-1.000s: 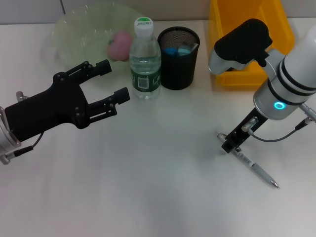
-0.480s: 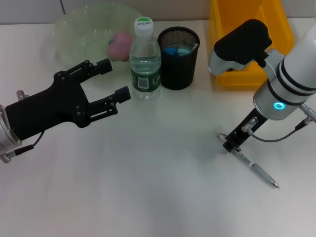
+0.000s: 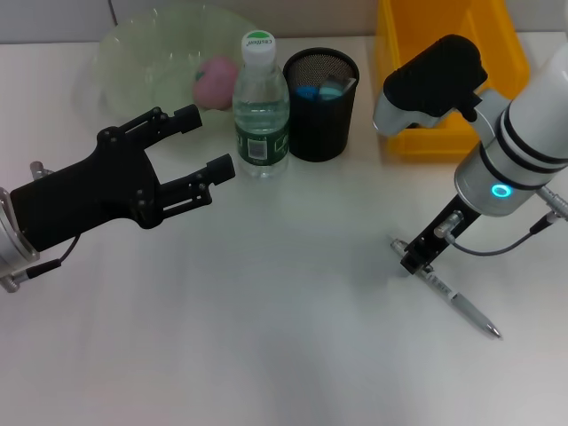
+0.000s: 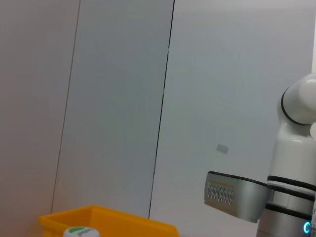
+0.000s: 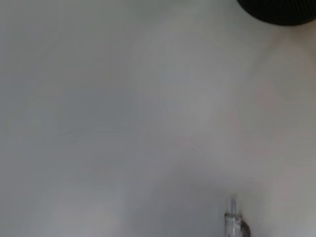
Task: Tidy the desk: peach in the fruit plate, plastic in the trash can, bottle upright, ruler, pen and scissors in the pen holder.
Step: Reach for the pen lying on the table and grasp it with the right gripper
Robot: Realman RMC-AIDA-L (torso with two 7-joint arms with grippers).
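The right gripper [image 3: 414, 258], fingers clamped on the upper end of the pen [image 3: 460, 304], sits well right of the bottle [image 3: 261, 106], while the left gripper [image 3: 202, 142] hovers just left of it, fingers apart.

My white tabletop [image 3: 266, 355] fills the head view, plain and matte, with soft shadows on it. Past its far edge, at 12 o'clock, runs a strip of grey wall [image 3: 53, 18]. From the left wrist view that wall shows as pale grey panels [image 4: 113, 98] split by a thin dark vertical seam [image 4: 163, 98]. At 3 o'clock from the seam sits a small grey tag [image 4: 222, 148], possibly a sticker.
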